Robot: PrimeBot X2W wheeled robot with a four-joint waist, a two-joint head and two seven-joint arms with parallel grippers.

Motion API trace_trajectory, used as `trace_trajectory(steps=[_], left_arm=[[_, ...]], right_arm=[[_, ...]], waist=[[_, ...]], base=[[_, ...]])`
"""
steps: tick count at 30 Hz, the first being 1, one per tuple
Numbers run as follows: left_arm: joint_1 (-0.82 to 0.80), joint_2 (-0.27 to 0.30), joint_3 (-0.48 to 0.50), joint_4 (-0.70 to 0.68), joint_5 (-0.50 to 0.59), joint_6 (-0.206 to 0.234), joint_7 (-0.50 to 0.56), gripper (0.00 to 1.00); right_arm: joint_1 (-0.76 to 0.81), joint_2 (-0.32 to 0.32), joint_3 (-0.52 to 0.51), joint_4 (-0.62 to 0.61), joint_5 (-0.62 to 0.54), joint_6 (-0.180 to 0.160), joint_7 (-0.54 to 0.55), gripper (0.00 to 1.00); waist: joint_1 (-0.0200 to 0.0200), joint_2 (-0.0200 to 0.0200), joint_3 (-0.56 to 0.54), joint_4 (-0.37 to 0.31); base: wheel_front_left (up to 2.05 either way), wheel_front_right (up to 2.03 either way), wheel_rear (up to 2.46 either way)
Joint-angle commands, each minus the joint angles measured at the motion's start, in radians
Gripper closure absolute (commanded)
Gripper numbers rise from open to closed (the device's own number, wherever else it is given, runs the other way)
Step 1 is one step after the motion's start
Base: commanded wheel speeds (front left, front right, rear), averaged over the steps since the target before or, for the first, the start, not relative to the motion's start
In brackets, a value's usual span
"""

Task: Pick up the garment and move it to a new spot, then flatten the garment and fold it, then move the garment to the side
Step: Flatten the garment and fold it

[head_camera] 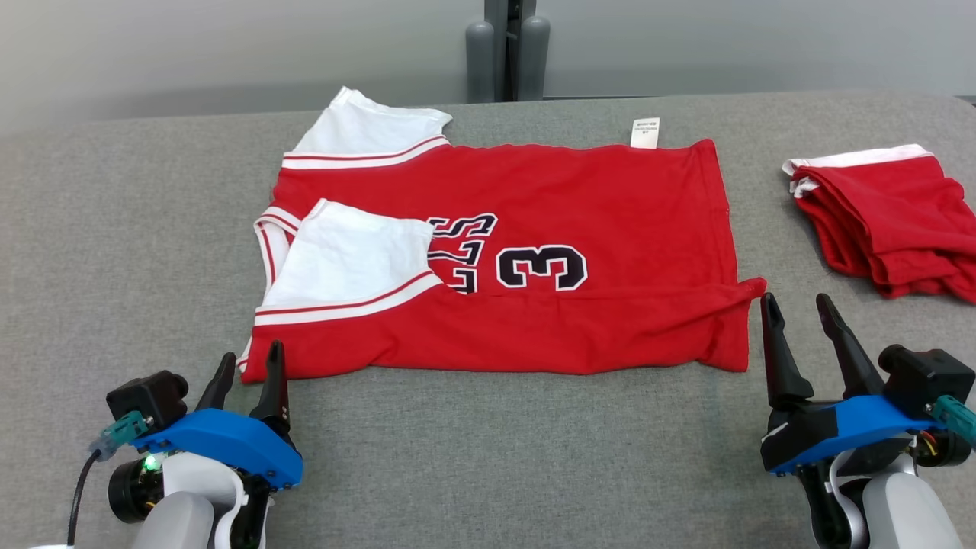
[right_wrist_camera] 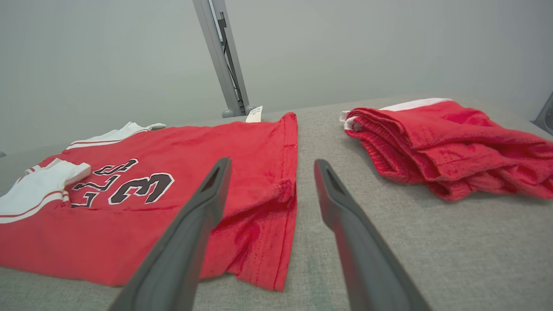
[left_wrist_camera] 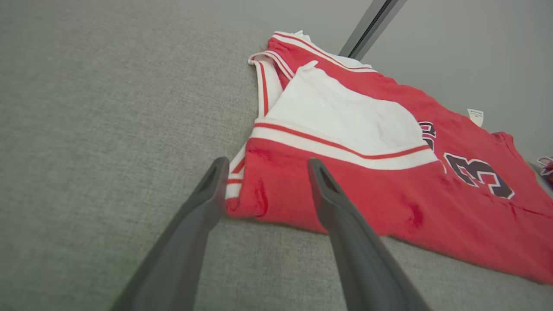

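Lettering (head_camera: 467, 252) on the garment (head_camera: 610, 221) is partly hidden under a folded white sleeve (head_camera: 347, 255); left gripper (head_camera: 251, 354) and right gripper (head_camera: 797, 301) are seen spread wide, nothing held.

Jersey (head_camera: 610, 320) on table (head_camera: 457, 457), folded cloth (head_camera: 892, 221) at right

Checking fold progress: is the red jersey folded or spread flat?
Partly folded: the jersey lies flat, near side turned over, its white sleeve covering part of the lettering.
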Motion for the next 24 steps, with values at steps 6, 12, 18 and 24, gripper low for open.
trace_trajectory(steps=[6, 12, 18, 24], left_arm=[[-0.009, -0.009, 0.035, 0.024, -0.066, 0.044, 0.099, 0.05], [-0.013, -0.016, 0.037, 0.024, -0.082, 0.039, 0.099, 1.0], [-0.017, -0.011, 0.039, -0.002, -0.077, 0.032, 0.062, 1.0], [-0.019, -0.016, 0.037, -0.049, -0.071, 0.026, 0.019, 1.0]], right_arm=[[0.03, -0.002, 0.007, -0.027, 0.003, 0.0, 0.063, 0.0], [0.015, -0.002, 0.002, 0.023, -0.001, 0.0, 0.087, 0.0], [-0.008, -0.002, -0.002, 0.095, 0.01, 0.0, 0.097, 0.0], [-0.061, -0.002, 0.017, 0.21, 0.042, 0.0, 0.092, 0.0]], waist=[[0.0001, -0.0001, 0.028, -0.021], [0.0001, -0.0001, 0.043, -0.028], [0.0001, -0.0001, 0.044, -0.02], [0.0001, -0.0001, 0.043, -0.006]], base=[[0.0, 0.0, 0.0], [0.0, 0.0, 0.0], [0.0, 0.0, 0.0], [0.0, 0.0, 0.0]])
